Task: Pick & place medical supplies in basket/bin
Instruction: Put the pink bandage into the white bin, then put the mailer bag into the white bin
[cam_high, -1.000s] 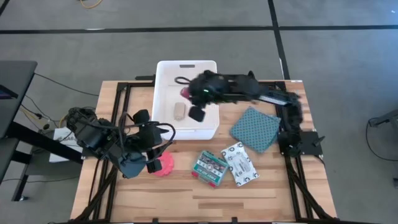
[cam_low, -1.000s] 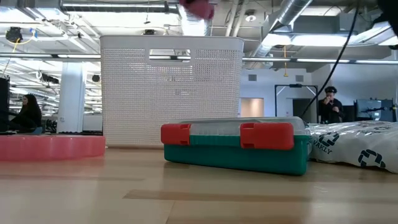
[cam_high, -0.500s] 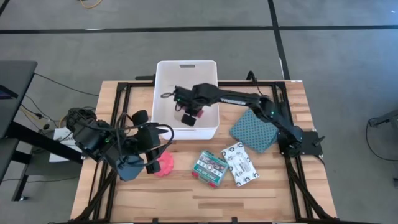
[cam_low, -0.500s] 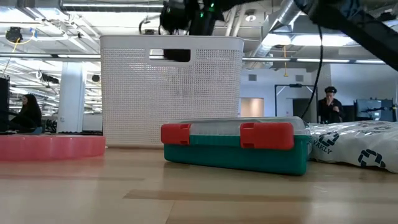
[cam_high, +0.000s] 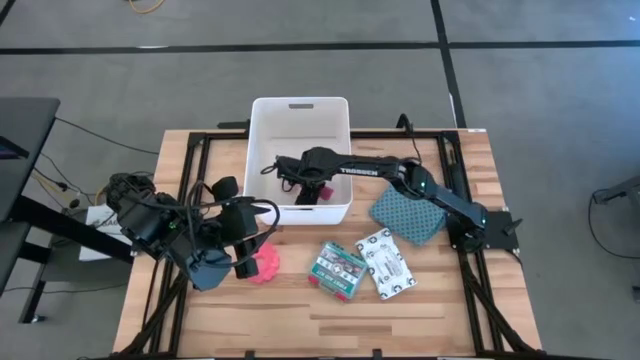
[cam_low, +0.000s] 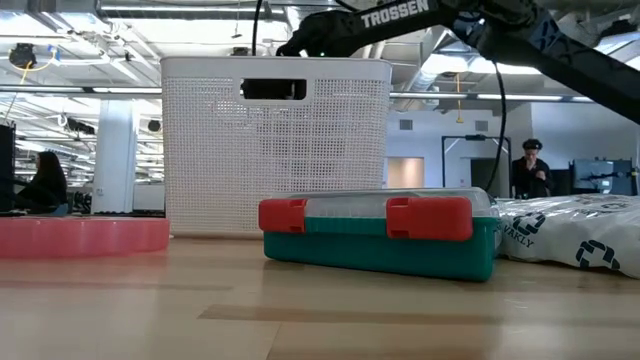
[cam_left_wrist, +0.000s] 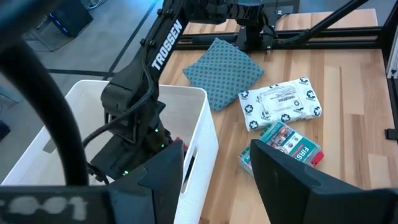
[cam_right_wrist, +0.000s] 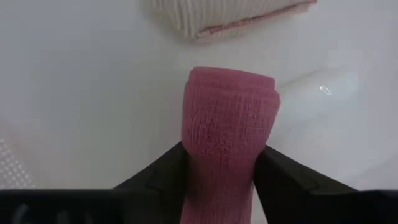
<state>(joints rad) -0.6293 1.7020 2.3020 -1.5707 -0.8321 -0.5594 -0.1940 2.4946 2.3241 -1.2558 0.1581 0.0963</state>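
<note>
My right gripper (cam_high: 312, 190) reaches down inside the white bin (cam_high: 300, 125) and is opening around a pink bandage roll (cam_right_wrist: 227, 124). A beige roll (cam_right_wrist: 236, 15) lies on the bin floor just beyond it. My left gripper (cam_left_wrist: 217, 162) hangs open at the table's left, above the pink spiky disc (cam_high: 265, 264), touching nothing. The teal-green packet (cam_high: 336, 268) and the white black-patterned pouch (cam_high: 386, 263) lie flat on the table near the bin. In the low view the bin (cam_low: 275, 150) stands behind the packet (cam_low: 380, 235). My right gripper's fingers are opening on either side of the pink roll, coming from above and pointing down into the bin. The roll sticks out past the fingertips toward the bin floor. Whether its free end (cam_right_wrist: 230, 81) touches the floor, I cannot tell.
A teal dotted square cloth (cam_high: 411, 207) lies on the table right of the bin, under the right arm's reach. Bare wood shows along the near edge (cam_high: 330, 320). People stand in the room behind the table in the low view.
My right gripper has moved from above the bin down into it, carrying the pink roll with it, now opening around it.
</note>
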